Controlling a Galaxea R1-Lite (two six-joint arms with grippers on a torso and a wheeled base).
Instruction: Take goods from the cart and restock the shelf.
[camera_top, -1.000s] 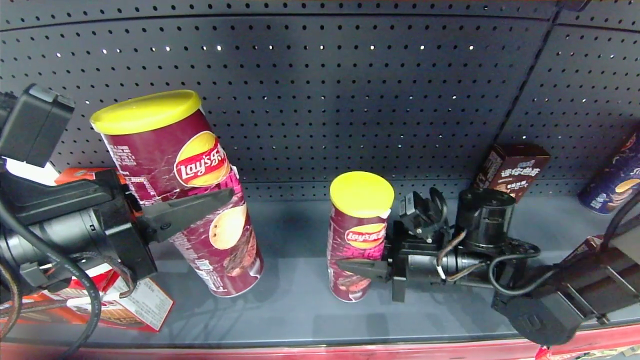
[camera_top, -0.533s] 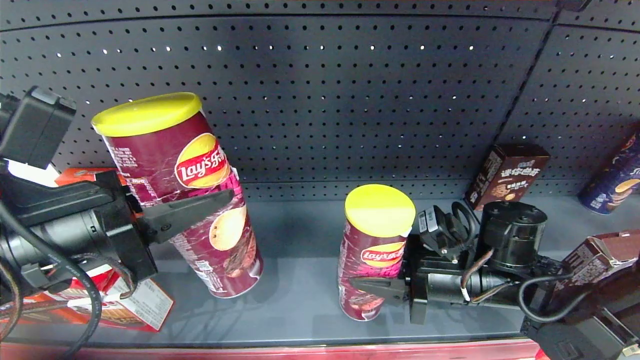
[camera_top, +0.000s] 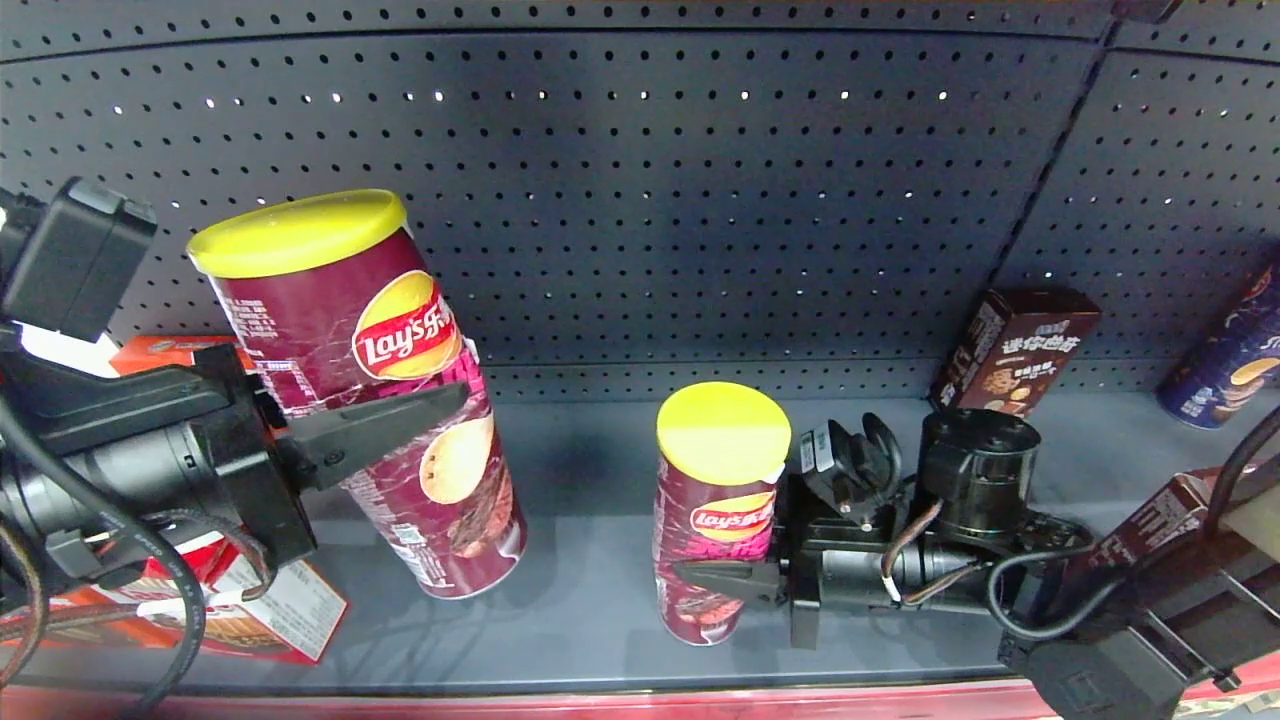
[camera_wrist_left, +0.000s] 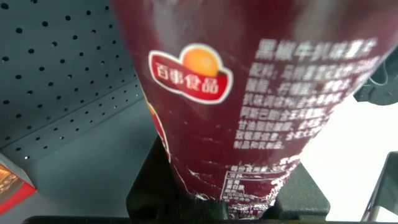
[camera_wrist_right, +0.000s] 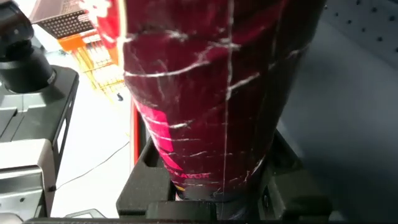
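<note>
A maroon chip can with a yellow lid (camera_top: 370, 400) leans at the left of the shelf, and my left gripper (camera_top: 400, 430) is shut on its middle. Its base is at the grey shelf floor (camera_top: 590, 610). In the left wrist view the can (camera_wrist_left: 249, 106) stands between the fingers. A second maroon can with a yellow lid (camera_top: 715, 500) is upright at the shelf's centre, with my right gripper (camera_top: 715, 578) shut on its lower half. That same can (camera_wrist_right: 211, 93) appears close up in the right wrist view. I cannot tell whether it rests on the floor.
A dark pegboard (camera_top: 640, 200) backs the shelf. An orange-red box (camera_top: 250, 610) lies at the front left under my left arm. A brown cookie box (camera_top: 1015, 350) and a blue can (camera_top: 1225, 370) stand at the back right; another brown box (camera_top: 1150, 530) lies by my right arm.
My right gripper carried its can toward the shelf's front, swinging right and then back left. The left can sank very slightly.
</note>
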